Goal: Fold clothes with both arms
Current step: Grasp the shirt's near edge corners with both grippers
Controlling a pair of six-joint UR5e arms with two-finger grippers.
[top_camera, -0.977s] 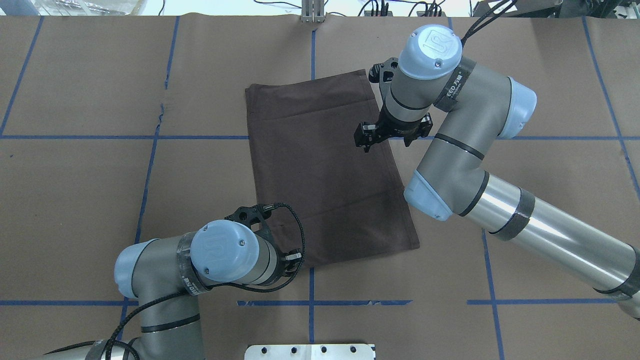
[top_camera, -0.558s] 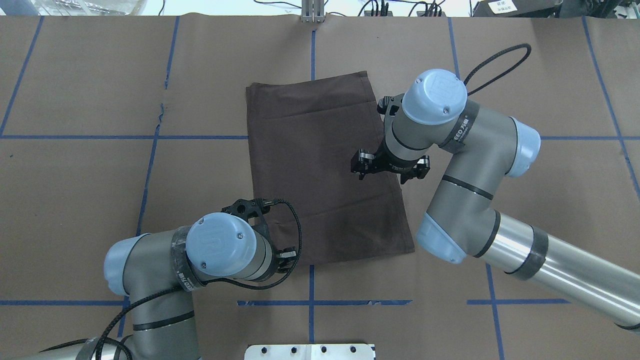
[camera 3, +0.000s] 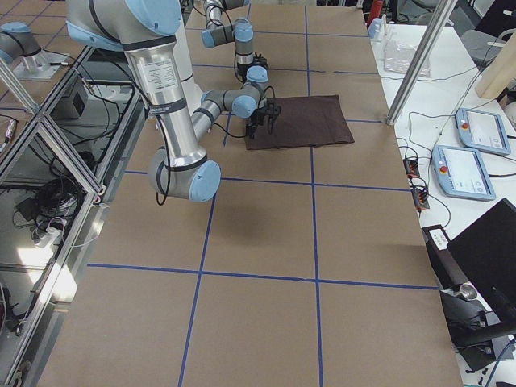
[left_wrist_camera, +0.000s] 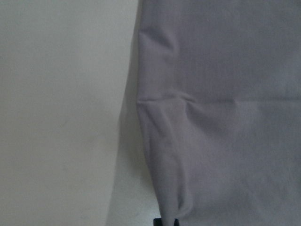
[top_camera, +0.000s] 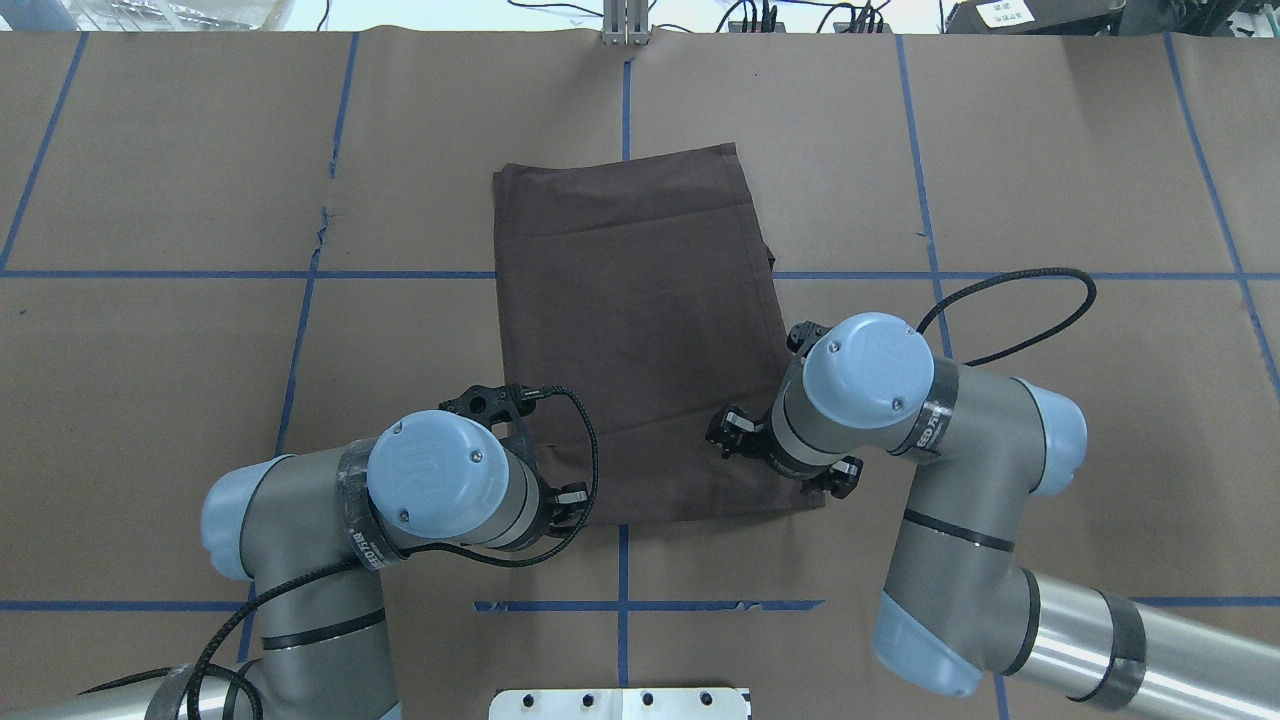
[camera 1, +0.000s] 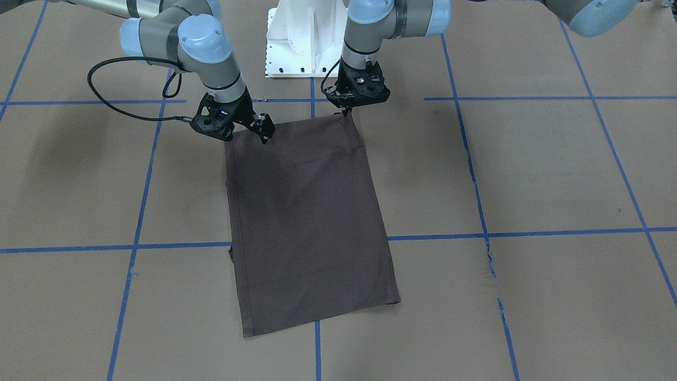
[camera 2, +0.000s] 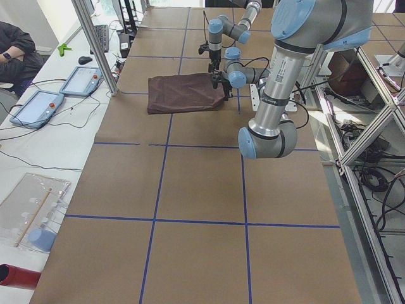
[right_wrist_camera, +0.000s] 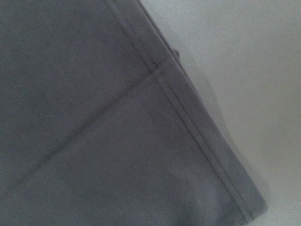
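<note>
The dark brown T-shirt point(top_camera: 640, 330) lies folded into a long rectangle on the brown table cover. My left gripper point(camera 1: 346, 109) is shut on the shirt's near left corner, which peaks up slightly. In the left wrist view the cloth point(left_wrist_camera: 225, 117) puckers toward the fingertips point(left_wrist_camera: 165, 221). My right gripper point(camera 1: 246, 132) hovers low over the near right corner and looks open. The right wrist view shows only the hemmed corner point(right_wrist_camera: 94, 117), with no fingers in frame. In the overhead view both grippers are partly hidden under their wrists. Collar, lettering and tags are hidden.
The white pedestal base point(camera 1: 304, 42) stands just behind the shirt's near edge. Blue tape lines point(top_camera: 622, 600) grid the table cover, which has a small tear point(top_camera: 322, 225). Tablets point(camera 2: 79, 81) and a seated person's arm point(camera 2: 16, 50) are beyond the far table edge.
My right arm swept from the shirt's far right edge back toward the near right corner. The left gripper stayed on the near left corner. The shirt's near edge shifted slightly.
</note>
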